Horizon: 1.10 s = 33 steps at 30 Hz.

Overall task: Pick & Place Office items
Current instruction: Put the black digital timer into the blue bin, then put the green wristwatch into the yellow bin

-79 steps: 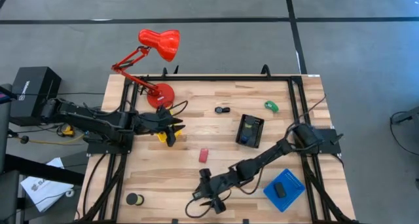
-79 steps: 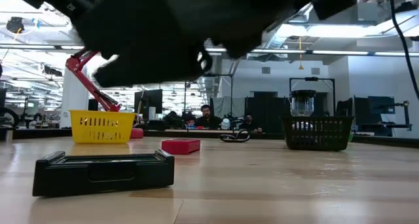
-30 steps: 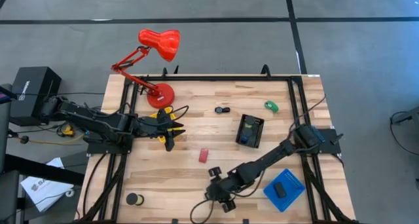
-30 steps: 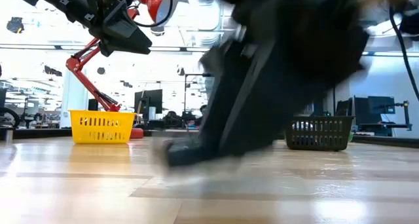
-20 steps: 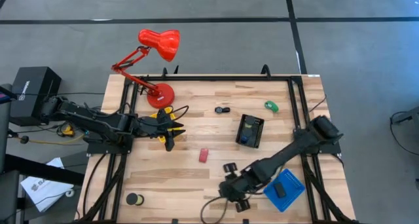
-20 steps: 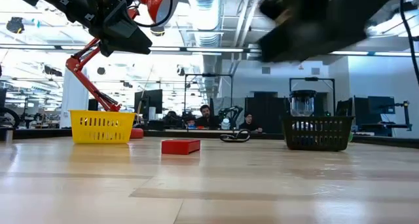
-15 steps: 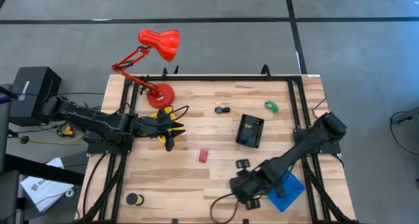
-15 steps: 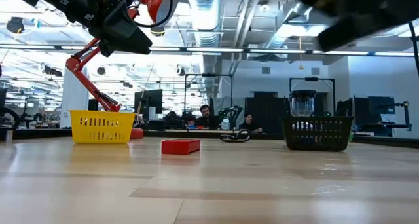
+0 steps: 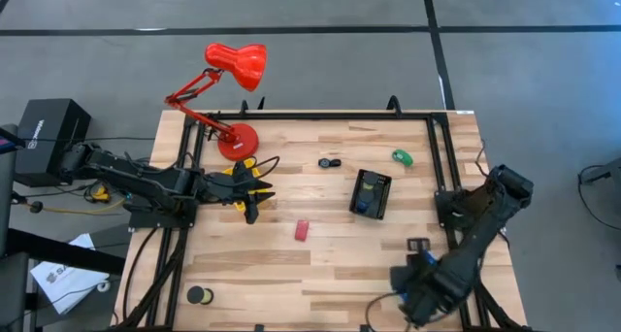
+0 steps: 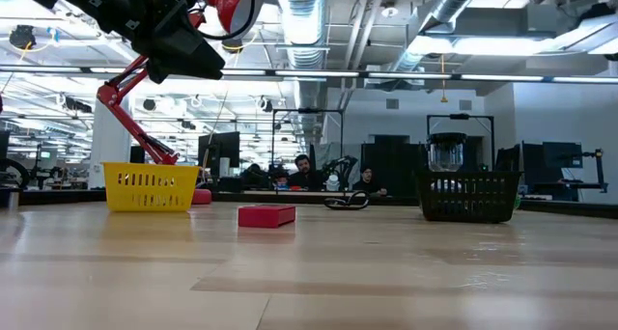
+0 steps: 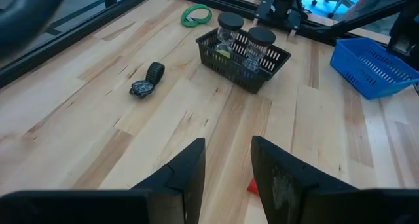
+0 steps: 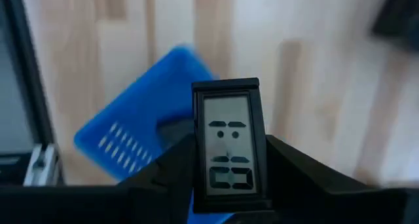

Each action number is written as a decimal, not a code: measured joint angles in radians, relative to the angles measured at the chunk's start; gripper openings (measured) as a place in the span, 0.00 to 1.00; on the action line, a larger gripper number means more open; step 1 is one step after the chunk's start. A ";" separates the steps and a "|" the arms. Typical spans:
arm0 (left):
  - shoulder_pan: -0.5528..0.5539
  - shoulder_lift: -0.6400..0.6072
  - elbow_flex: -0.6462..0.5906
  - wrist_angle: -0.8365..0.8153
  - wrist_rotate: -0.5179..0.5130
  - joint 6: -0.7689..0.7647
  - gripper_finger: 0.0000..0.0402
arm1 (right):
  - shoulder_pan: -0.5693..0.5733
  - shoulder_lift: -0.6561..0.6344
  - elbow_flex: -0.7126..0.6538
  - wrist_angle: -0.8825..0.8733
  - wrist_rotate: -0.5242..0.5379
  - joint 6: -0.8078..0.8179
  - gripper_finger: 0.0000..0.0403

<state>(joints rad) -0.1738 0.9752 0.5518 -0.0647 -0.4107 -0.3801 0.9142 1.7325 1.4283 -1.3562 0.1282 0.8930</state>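
Observation:
My right gripper [image 12: 227, 160] hangs over the blue tray [image 12: 124, 142] at the table's near right corner, shut on a black block with a grey display [image 12: 226, 142]. In the high view its arm [image 9: 456, 259] covers most of that tray. My left gripper [image 11: 229, 162] hovers open over the yellow tray [image 10: 150, 187] at the table's left, nothing between its fingers. On the table lie a red block [image 9: 303, 230], a black wristwatch-like piece [image 11: 145, 80], a green piece [image 9: 403, 157] and a black disc [image 9: 199, 294]. My right gripper pinches the black display block by its two long sides [image 12: 198, 165] between its two fingers. The fingers [image 12: 171, 175] come from above, pointing down, and lie along those sides. The block is lifted clear above the blue tray, its display end facing up toward the wrist.
A black basket [image 9: 371, 193] with two lidded jars stands right of the table's middle. A dark item [image 12: 171, 129] lies in the blue tray. A red desk lamp [image 9: 233, 70] stands at the far left corner. Dark frame rails run along the table's sides.
My right gripper has swung from the near middle of the table toward the right edge, rising and tipping until it points down. The black display block went with it, lifted clear, and now hangs over the blue tray. The arm has left the low view.

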 joint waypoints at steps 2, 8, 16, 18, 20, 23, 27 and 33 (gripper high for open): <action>0.000 0.000 0.000 0.001 0.000 -0.001 0.29 | 0.034 0.002 -0.029 0.002 -0.033 0.042 0.39; 0.000 0.000 0.000 0.007 0.000 -0.002 0.29 | 0.087 0.000 -0.150 0.036 -0.144 0.133 0.36; 0.000 0.000 0.000 0.014 0.000 -0.002 0.29 | 0.093 0.000 -0.294 0.246 -0.185 0.147 0.41; 0.000 0.000 0.000 0.015 0.000 -0.002 0.29 | 0.093 0.000 -0.305 0.253 -0.185 0.148 0.41; 0.000 0.000 0.000 0.015 0.000 -0.002 0.29 | 0.091 0.000 -0.306 0.249 -0.185 0.158 0.40; 0.000 0.000 0.000 0.015 0.000 -0.002 0.29 | 0.083 0.000 -0.306 0.237 -0.185 0.173 0.40; 0.000 0.000 0.000 0.015 0.000 -0.002 0.29 | 0.067 0.001 -0.306 0.235 -0.188 0.181 0.44; 0.000 0.000 0.000 0.015 0.000 -0.002 0.29 | 0.051 0.002 -0.306 0.235 -0.189 0.176 0.55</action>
<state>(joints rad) -0.1738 0.9752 0.5518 -0.0502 -0.4107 -0.3817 0.9653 1.7340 1.1221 -1.1213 -0.0607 1.0690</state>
